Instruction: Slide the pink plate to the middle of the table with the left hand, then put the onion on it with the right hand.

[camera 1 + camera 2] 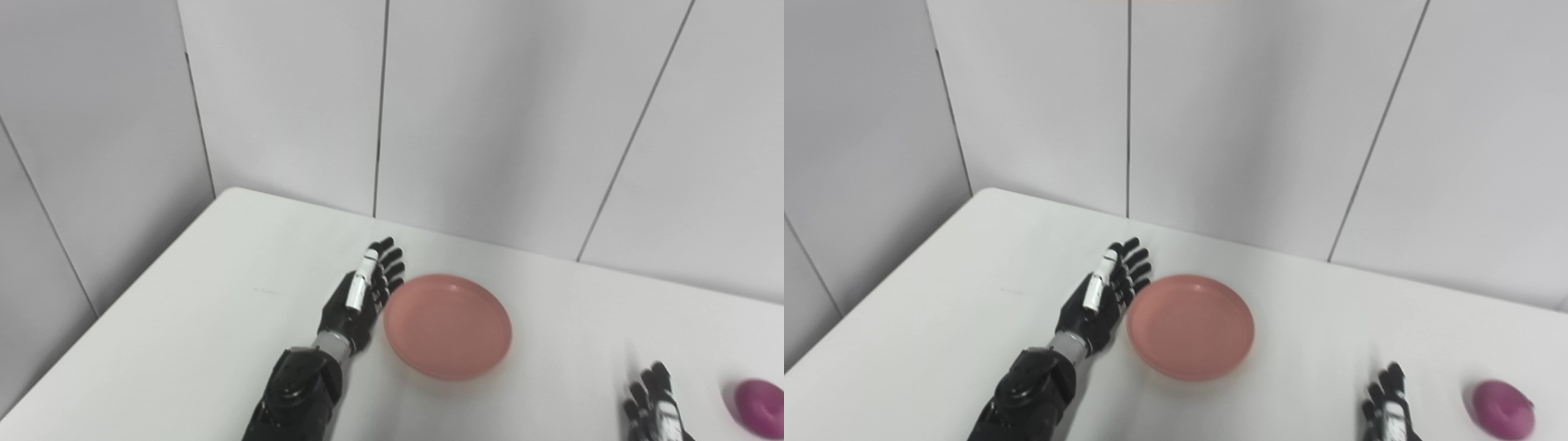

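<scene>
Pink plate (448,326) flat on the white bench (184,318), empty. Round, shallow, with a low raised rim and a matte, smooth face that looks like plastic. Left hand (360,298) laid just beside the plate's left rim, edge-on, fingers straight and slightly spread, holding nothing. Fingertips (389,252) stretched beyond the plate's far-left curve, palm side facing the rim (touching or a hair apart, impossible to say from either view). Placed that way, by the look of it, to push sideways: a flat open palm against a low rim gives broad contact and lets the plate glide over the slick bench instead of being lifted.

Onion (1502,409) well to the right of the plate, near the lower right corner of both views, resting on the bench. Purple-magenta, rounded, smooth and a little glossy, likely to roll if nudged. Right hand (1387,404) between plate and onion, closer to the onion but clearly apart from it, only partly in view at the bottom edge and somewhat blurred. Fingers pointing up and apart, empty, apparently readying for its turn.

Hands black and hard-shelled, with a white strip along the back of one left finger. Bench top plain, pale, rounded at the far-left corner, set against grey wall panels.
</scene>
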`<act>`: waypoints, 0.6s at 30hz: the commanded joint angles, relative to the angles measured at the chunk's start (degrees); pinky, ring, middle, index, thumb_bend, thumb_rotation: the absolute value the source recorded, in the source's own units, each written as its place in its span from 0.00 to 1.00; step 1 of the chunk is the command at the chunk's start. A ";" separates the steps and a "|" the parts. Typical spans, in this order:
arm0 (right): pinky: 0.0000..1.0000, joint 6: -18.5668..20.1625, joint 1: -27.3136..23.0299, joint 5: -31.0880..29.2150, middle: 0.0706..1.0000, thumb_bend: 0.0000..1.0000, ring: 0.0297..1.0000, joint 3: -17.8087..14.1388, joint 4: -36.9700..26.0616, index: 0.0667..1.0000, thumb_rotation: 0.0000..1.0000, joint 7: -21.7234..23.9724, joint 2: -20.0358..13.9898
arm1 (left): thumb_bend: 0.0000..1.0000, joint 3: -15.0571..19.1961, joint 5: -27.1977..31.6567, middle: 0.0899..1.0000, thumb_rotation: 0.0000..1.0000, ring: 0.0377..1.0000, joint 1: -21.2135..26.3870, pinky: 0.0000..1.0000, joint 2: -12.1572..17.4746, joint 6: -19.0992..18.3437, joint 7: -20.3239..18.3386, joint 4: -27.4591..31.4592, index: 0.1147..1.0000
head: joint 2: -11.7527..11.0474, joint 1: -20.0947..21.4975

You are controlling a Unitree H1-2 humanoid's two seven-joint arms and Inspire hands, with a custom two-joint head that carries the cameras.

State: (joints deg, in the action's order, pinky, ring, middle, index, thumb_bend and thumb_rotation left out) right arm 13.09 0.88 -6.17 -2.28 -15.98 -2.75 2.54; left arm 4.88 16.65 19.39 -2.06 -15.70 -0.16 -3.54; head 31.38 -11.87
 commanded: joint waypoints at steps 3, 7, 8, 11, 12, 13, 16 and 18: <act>1.00 -1.84 -0.24 0.57 1.00 0.17 1.00 0.49 -1.09 1.00 1.00 -0.19 0.95 | 0.44 -0.45 -0.82 0.95 1.00 0.95 2.62 0.95 -1.06 -1.22 0.87 2.82 0.93 | 0.26 1.15; 1.00 -2.92 -0.29 1.43 1.00 0.18 1.00 0.90 -0.54 1.00 1.00 -0.16 1.08 | 0.44 -0.80 -1.34 0.96 1.00 0.95 3.18 0.96 -1.89 -2.75 1.50 3.42 0.94 | 0.58 2.50; 1.00 -2.94 -0.29 1.56 1.00 0.19 1.00 0.91 -0.52 1.00 1.00 -0.29 1.23 | 0.43 -0.91 -1.38 0.96 1.00 0.96 3.29 0.96 -2.06 -3.09 1.66 3.51 0.94 | 0.58 2.50; 1.00 -3.23 -0.23 1.61 1.00 0.19 1.00 0.93 -0.37 1.00 1.00 -0.42 1.65 | 0.43 -1.38 -1.83 0.97 1.00 0.96 3.44 0.96 -2.37 -3.90 1.77 3.79 0.95 | 0.88 3.81; 1.00 -3.14 -0.21 1.57 1.00 0.19 1.00 0.89 -0.41 1.00 1.00 -0.53 1.90 | 0.43 -1.49 -1.98 0.97 1.00 0.96 3.50 0.96 -2.56 -4.13 1.79 3.81 0.95 | 1.00 4.13; 1.00 -3.16 -0.18 1.60 1.00 0.20 1.00 0.89 -0.47 1.00 1.00 -0.61 2.12 | 0.43 -1.62 -2.20 0.97 1.00 0.96 3.56 0.96 -2.78 -4.37 1.82 3.80 0.95 | 1.12 4.50; 1.00 -3.05 -0.09 2.03 1.00 0.20 1.00 1.11 -0.78 1.00 1.00 -0.75 2.49 | 0.43 -2.24 -2.91 0.97 1.00 0.96 3.70 0.96 -3.26 -5.13 1.62 3.87 0.95 | 1.50 5.35; 1.00 -2.96 -0.03 2.48 1.00 0.21 1.00 1.30 -0.94 1.00 1.00 -0.81 2.68 | 0.44 -2.64 -3.15 0.96 1.00 0.96 3.76 0.95 -3.39 -5.35 1.41 3.76 0.95 | 1.76 6.07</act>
State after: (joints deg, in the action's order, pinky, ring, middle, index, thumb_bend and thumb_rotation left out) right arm 12.35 0.91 -3.80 -1.67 -15.66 -3.56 4.39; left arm 2.79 14.04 20.47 -4.82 -21.26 1.57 -1.47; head 33.05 -5.81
